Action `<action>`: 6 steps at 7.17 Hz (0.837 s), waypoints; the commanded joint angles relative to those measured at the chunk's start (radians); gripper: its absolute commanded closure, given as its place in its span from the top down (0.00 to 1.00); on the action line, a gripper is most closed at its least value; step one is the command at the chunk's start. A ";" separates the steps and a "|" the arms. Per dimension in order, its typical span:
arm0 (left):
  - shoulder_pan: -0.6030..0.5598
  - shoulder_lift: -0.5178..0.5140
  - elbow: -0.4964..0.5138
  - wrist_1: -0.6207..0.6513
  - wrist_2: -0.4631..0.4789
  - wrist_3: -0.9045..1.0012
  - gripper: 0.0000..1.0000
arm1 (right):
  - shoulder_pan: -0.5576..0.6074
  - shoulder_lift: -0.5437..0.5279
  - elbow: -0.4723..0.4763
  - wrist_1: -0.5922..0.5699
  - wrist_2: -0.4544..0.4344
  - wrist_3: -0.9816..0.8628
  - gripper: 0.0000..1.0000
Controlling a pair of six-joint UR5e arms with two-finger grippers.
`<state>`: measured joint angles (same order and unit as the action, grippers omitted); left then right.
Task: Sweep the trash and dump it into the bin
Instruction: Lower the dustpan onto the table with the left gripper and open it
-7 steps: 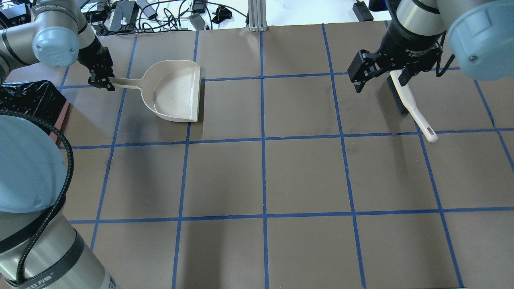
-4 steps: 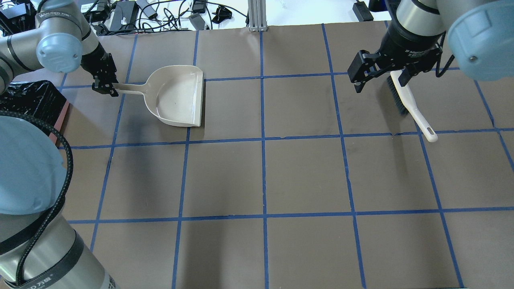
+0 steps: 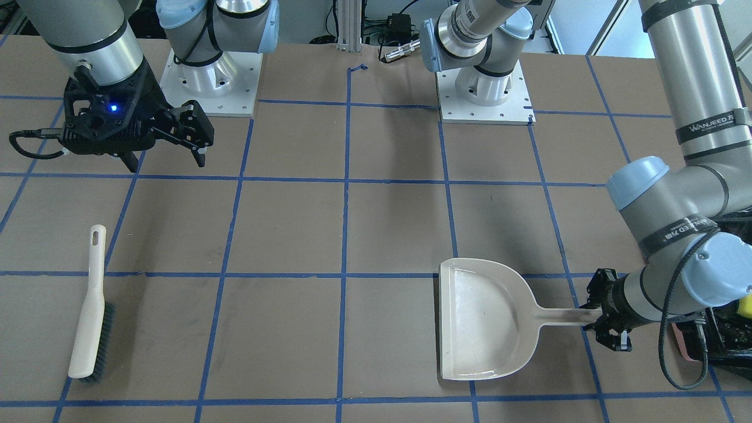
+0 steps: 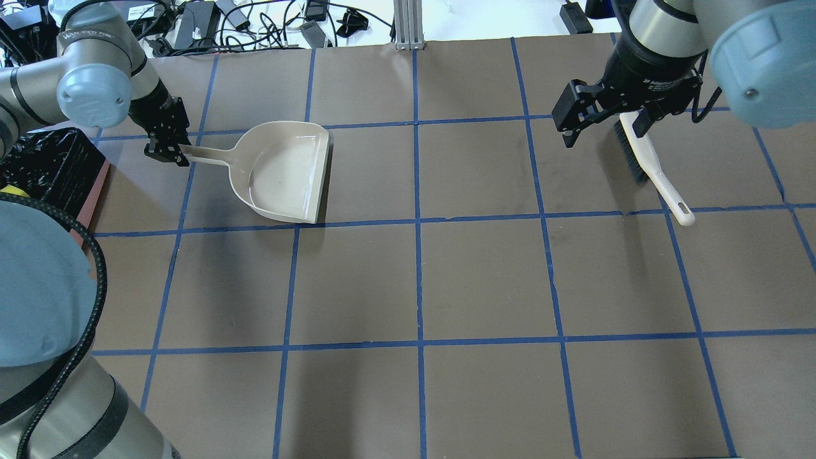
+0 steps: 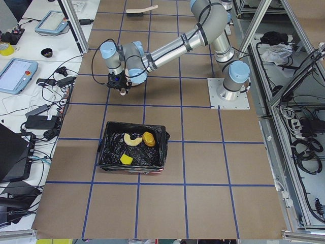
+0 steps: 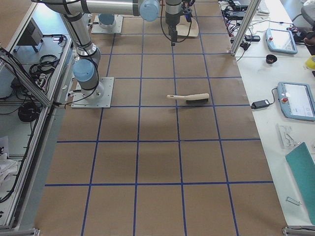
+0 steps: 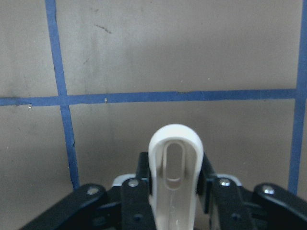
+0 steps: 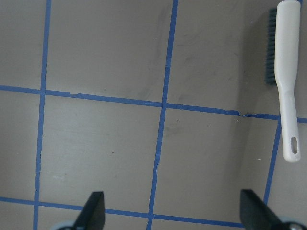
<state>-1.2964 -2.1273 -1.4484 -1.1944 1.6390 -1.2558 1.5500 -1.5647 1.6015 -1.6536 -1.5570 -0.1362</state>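
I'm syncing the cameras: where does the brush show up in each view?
Front-facing: brush lower left.
Overhead: upper right.
Exterior left: top edge, tiny.
Exterior right: centre.
Left wrist: not in it.
Right wrist: top right.
Shared landmark: the blue tape line crossing under its handle.

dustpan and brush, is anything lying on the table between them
Nothing. In the overhead exterior view the stretch from the dustpan to the brush is bare brown table, crossed only by blue tape lines; the front-facing view agrees.
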 commanded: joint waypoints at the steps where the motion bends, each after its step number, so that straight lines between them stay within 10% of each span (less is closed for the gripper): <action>1: 0.000 -0.008 -0.007 0.053 -0.001 -0.010 0.00 | -0.001 -0.001 0.000 0.000 0.000 0.000 1.00; 6: 0.003 -0.025 0.002 0.058 -0.002 -0.059 0.00 | -0.001 -0.002 0.000 0.002 0.000 0.000 1.00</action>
<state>-1.2925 -2.1510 -1.4368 -1.1390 1.6359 -1.3059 1.5497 -1.5665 1.6015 -1.6533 -1.5570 -0.1364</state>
